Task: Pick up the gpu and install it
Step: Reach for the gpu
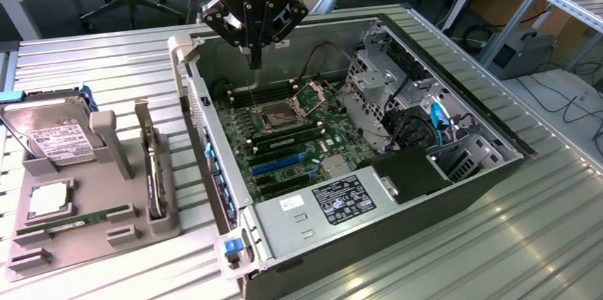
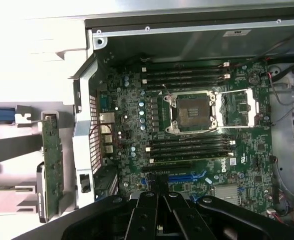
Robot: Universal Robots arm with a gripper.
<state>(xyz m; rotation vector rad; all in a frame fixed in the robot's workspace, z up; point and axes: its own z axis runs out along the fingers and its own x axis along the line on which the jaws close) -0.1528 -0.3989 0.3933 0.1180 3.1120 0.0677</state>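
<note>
Gpu (image 1: pixel 151 166) stands on edge in a slot of the grey holder (image 1: pixel 94 240), on the desk (image 1: pixel 527 243) just beside the open computer case (image 1: pixel 490 166), at the exterior view's left. It is seen edge-on, so its fan face is hard to make out. The jaws are pressed together on nothing and hang above the case, over its motherboard (image 2: pixel 246 150), well apart from the gpu. The motherboard carries a white Dell logo. The hard drive (image 1: pixel 52 134) label and the case's black power supply label (image 1: pixel 344 200) are too small to read.
</note>
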